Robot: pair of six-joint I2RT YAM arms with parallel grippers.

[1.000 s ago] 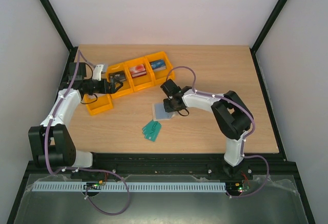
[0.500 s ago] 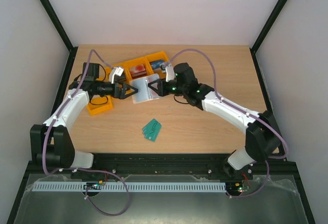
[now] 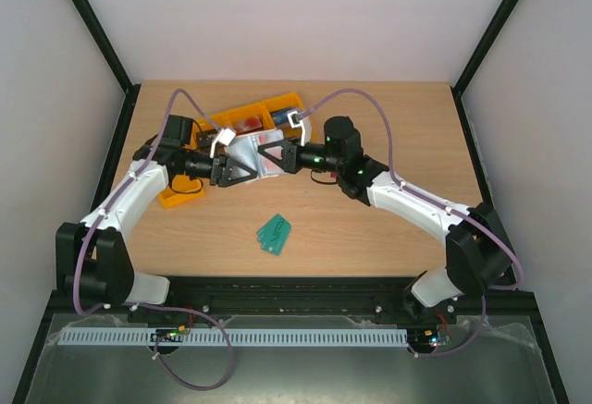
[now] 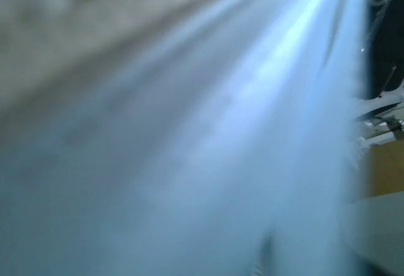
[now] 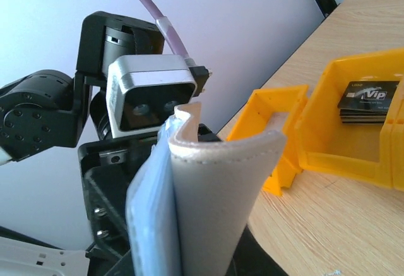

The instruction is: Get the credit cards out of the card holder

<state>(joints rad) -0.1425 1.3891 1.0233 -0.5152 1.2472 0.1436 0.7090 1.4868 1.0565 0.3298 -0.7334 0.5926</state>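
The card holder [image 3: 248,156] hangs in the air between the two arms, in front of the yellow bins. My right gripper [image 3: 269,154] is shut on its right edge. In the right wrist view the holder stands upright, beige cover [image 5: 218,206] to the right and pale blue inner face [image 5: 148,219] to the left. My left gripper [image 3: 233,167] reaches over its left edge; its jaws are about half open and closing. The blurred pale blue face [image 4: 208,150] fills the left wrist view. Reddish cards show in the right-hand pockets.
A row of yellow bins [image 3: 182,193] runs along the table behind the grippers; one holds a stack of black cards [image 5: 369,101]. Green flat pieces [image 3: 274,234] lie on the wood nearer the arm bases. The left wrist's camera housing [image 5: 151,102] sits just behind the holder.
A second ago the holder lay on the table under my right gripper. Now it is lifted toward the bins, and my left gripper has moved in over its left edge.
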